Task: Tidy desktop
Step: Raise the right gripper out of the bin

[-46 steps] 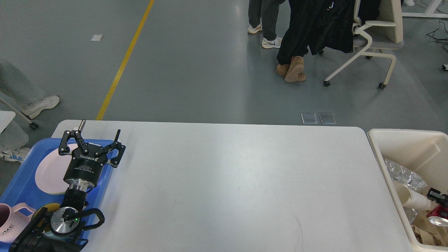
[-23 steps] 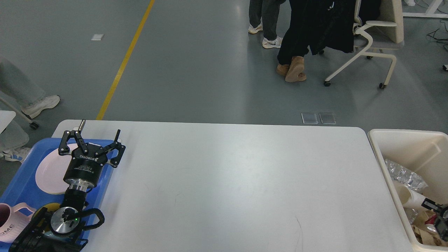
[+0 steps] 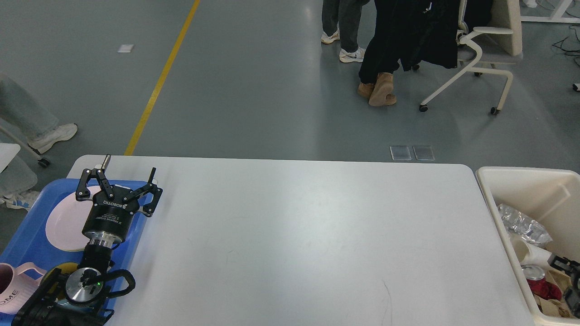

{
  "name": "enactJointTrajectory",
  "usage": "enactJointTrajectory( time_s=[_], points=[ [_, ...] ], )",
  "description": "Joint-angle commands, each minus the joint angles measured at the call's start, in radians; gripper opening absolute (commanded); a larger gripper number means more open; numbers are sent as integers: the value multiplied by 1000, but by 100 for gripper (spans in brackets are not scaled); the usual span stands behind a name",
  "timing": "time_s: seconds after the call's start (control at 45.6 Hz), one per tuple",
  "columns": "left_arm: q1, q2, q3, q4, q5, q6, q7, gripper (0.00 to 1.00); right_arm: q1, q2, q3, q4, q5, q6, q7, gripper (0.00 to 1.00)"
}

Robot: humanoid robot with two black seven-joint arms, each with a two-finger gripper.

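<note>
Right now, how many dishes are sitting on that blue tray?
2 that I can see: a pink plate at the far end of the blue tray, and a pink mug at its near-left corner. The arm may hide more.

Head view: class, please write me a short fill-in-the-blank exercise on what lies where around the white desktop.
1. The pink plate lies in the ____ tray.
2. The left pincer hangs over the tray with its fingers ____.
3. The red can lies in the cream ____ right of the desktop.
4. The mug in the tray is ____.

Missing words: blue; open; bin; pink
</note>
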Motion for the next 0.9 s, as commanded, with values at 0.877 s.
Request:
enactJointTrajectory(
  time_s=[0.877],
  points=[
    [0, 0, 1, 0, 0, 0, 0, 96, -74, -43, 2088, 776, -49, 141, 11, 100]
  ],
)
